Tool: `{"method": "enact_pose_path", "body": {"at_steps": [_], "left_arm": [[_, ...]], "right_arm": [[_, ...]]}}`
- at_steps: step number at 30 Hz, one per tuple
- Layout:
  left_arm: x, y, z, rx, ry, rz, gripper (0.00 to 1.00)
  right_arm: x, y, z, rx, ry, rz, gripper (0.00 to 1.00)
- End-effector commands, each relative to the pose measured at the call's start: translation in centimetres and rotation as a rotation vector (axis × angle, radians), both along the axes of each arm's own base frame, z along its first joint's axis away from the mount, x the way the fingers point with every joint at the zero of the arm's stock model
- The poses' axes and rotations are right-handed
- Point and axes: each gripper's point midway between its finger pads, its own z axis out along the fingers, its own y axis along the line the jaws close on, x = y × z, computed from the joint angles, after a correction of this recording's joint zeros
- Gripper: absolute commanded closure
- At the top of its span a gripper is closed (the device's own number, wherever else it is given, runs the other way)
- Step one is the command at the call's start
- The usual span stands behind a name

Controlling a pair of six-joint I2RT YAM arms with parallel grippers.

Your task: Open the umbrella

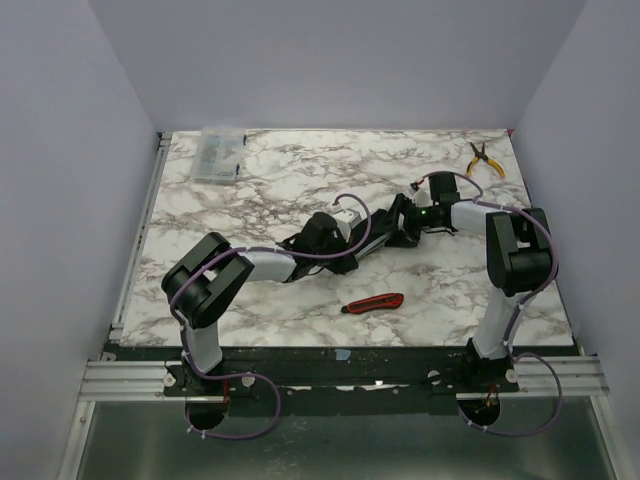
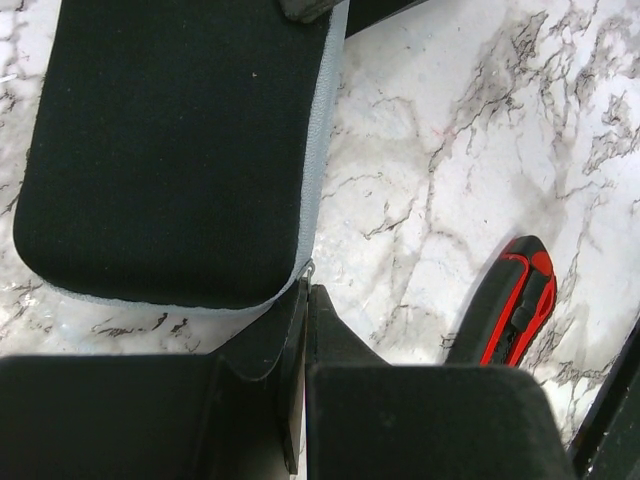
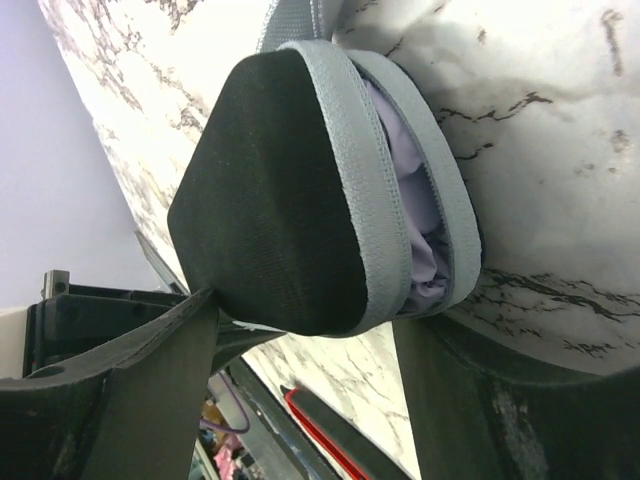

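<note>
The umbrella [image 3: 415, 230] shows only as folded lilac fabric through the unzipped gap of a black pouch [image 3: 270, 190] with grey zipper tape. The rest of it is hidden inside. The pouch [image 1: 392, 232] lies mid-table between both arms. My right gripper [image 3: 315, 315] is closing on the pouch's rounded end, one finger on each side. My left gripper [image 2: 306, 295] is shut, its tips pinching the small metal zipper pull [image 2: 310, 268] at the corner of the pouch [image 2: 170, 150]. In the top view the left gripper [image 1: 356, 266] and right gripper [image 1: 412, 218] meet over the pouch.
A red-and-black utility knife [image 1: 373, 303] lies in front of the pouch, also seen in the left wrist view as the knife [image 2: 510, 310]. Yellow-handled pliers [image 1: 484, 158] rest at the back right. A clear plastic box [image 1: 218, 153] sits at the back left. Walls enclose the table.
</note>
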Motion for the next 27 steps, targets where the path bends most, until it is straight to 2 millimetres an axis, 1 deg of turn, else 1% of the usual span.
{"method": "enact_pose_path", "body": {"at_steps": [1, 4, 5, 7, 8, 9, 10, 13, 20, 23, 27], "left_arm": [[-0.3, -0.6, 0.3, -0.010, -0.006, -0.035, 1.00], [-0.5, -0.1, -0.1, 0.003, -0.006, -0.034, 1.00], [-0.6, 0.0, 0.0, 0.006, -0.009, -0.034, 1.00], [-0.8, 0.4, -0.2, 0.011, -0.007, -0.032, 1.00], [-0.9, 0.6, -0.2, 0.015, -0.008, -0.028, 1.00], [-0.9, 0.8, -0.3, 0.019, -0.008, -0.023, 1.00], [-0.9, 1.0, -0.3, 0.024, -0.010, -0.019, 1.00], [-0.7, 2.0, -0.6, 0.058, -0.021, 0.007, 1.00], [0.1, 4.4, -0.7, 0.107, -0.047, 0.081, 1.00], [0.6, 5.2, -0.6, 0.124, -0.068, 0.102, 1.00], [1.7, 6.3, -0.8, 0.157, -0.088, 0.132, 1.00]], "right_arm": [[0.7, -0.5, -2.1, -0.057, 0.023, -0.056, 0.36], [0.8, -0.6, -2.8, -0.069, 0.035, -0.071, 0.56], [0.8, -0.7, -3.1, -0.076, 0.036, -0.072, 0.60], [0.7, -1.0, -3.6, -0.096, 0.035, -0.074, 0.74], [0.7, -1.2, -3.9, -0.108, 0.038, -0.079, 0.82], [0.7, -1.3, -4.1, -0.116, 0.039, -0.078, 0.93], [0.6, -1.4, -4.3, -0.126, 0.043, -0.078, 0.99], [0.5, -1.9, -4.7, -0.164, 0.048, -0.072, 0.99], [1.0, -2.7, -4.6, -0.221, 0.009, -0.053, 0.99], [0.9, -2.7, -4.6, -0.228, -0.005, -0.026, 0.99], [0.3, -2.3, -4.4, -0.201, -0.028, 0.058, 0.99]]}}
